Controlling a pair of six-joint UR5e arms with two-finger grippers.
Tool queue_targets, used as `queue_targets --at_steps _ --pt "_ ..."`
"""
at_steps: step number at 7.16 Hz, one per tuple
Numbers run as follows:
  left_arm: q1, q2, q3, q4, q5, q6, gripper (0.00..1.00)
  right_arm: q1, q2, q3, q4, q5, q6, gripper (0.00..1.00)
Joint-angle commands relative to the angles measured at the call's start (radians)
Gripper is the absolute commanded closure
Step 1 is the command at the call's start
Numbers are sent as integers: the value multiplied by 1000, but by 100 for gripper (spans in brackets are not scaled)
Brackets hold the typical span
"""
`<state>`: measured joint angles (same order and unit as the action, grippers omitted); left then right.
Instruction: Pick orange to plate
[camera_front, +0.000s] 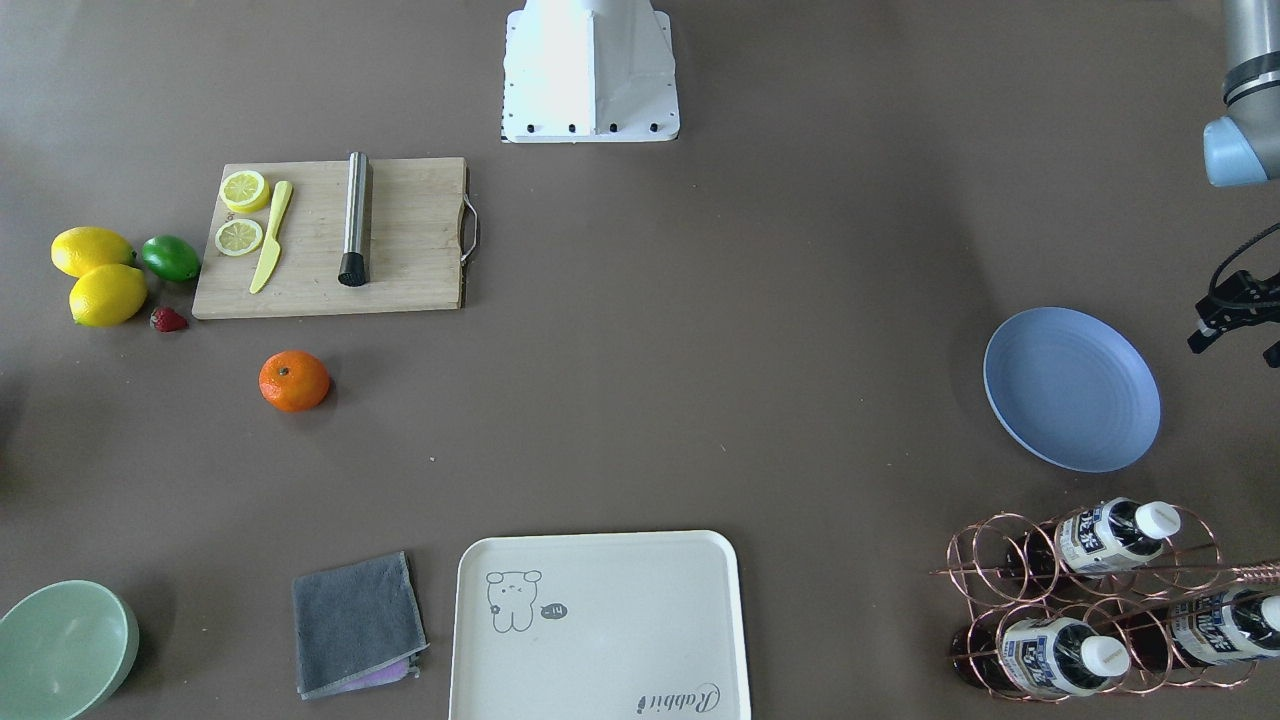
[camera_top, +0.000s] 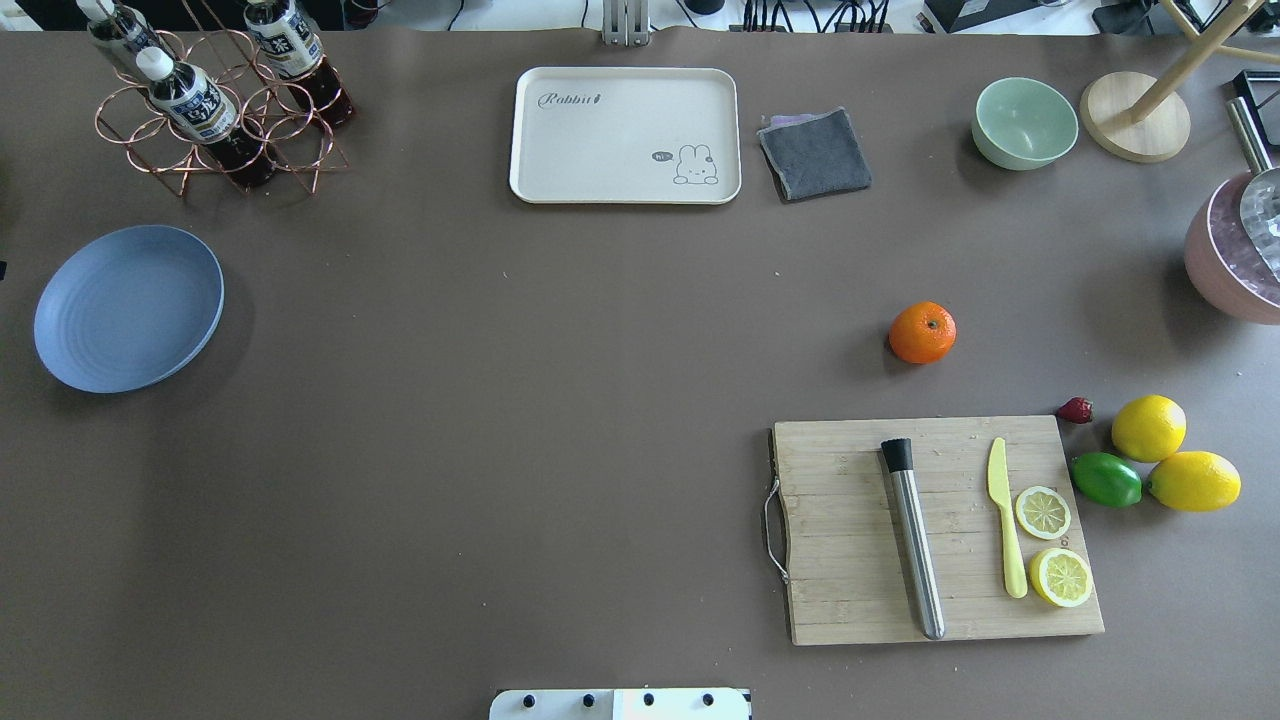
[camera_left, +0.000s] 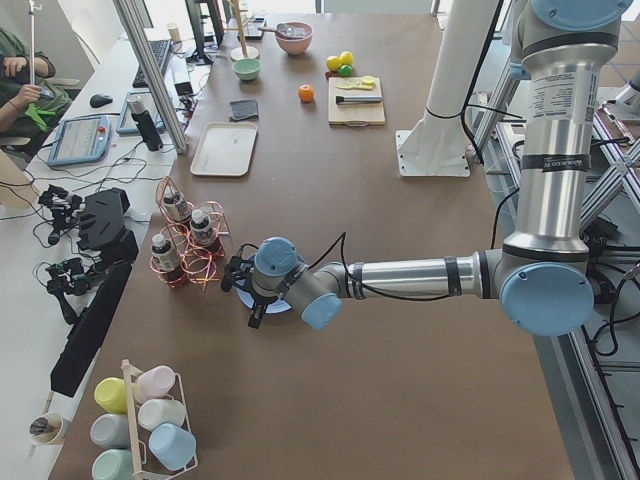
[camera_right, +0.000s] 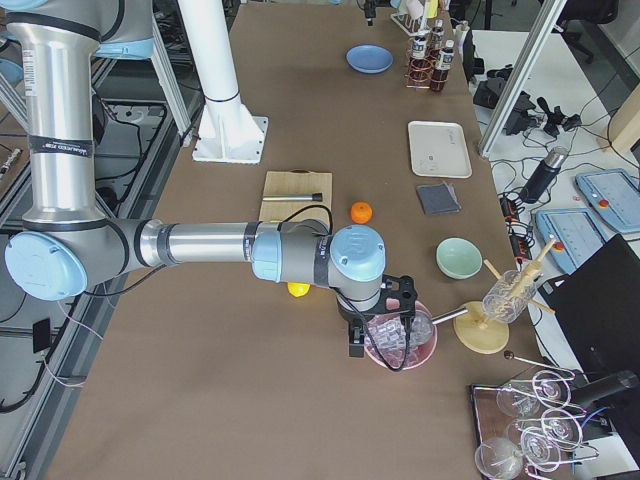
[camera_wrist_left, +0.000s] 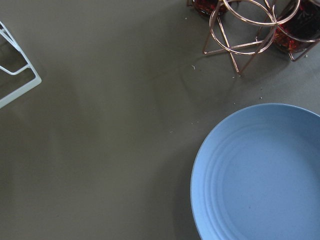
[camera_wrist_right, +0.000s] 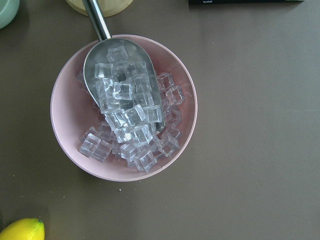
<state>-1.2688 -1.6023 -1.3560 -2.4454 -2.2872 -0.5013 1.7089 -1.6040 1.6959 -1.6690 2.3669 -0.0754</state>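
The orange (camera_top: 922, 332) sits alone on the brown table, just beyond the cutting board, on my right side; it also shows as the orange (camera_front: 294, 381). The pale-blue plate (camera_top: 128, 307) lies at the far left with nothing on it, and fills the lower right of the left wrist view as the plate (camera_wrist_left: 265, 175). My left gripper (camera_left: 248, 295) hangs low beside that plate's edge; it is open. My right gripper (camera_right: 380, 335) hovers over a pink bowl of ice, far from the orange, also open. Neither wrist view shows fingers.
A wooden cutting board (camera_top: 860, 600) carries a steel muddler, a yellow knife and lemon slices. Two lemons (camera_top: 1148, 427), a lime (camera_top: 1106, 479) and a strawberry lie beside it. The cream tray (camera_top: 560, 150), grey cloth (camera_top: 815, 153), mint bowl (camera_top: 1025, 122), copper bottle rack (camera_top: 215, 130) and pink ice bowl (camera_wrist_right: 67, 120) line the far side.
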Motion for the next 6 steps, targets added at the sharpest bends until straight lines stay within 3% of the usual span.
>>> queue_targets --at_steps 1,6 --pt "81 -31 64 -60 5 -56 1 0 -1 4 1 14 0 0" --pt "132 -31 101 -60 5 -43 4 0 -7 7 1 14 0 0"
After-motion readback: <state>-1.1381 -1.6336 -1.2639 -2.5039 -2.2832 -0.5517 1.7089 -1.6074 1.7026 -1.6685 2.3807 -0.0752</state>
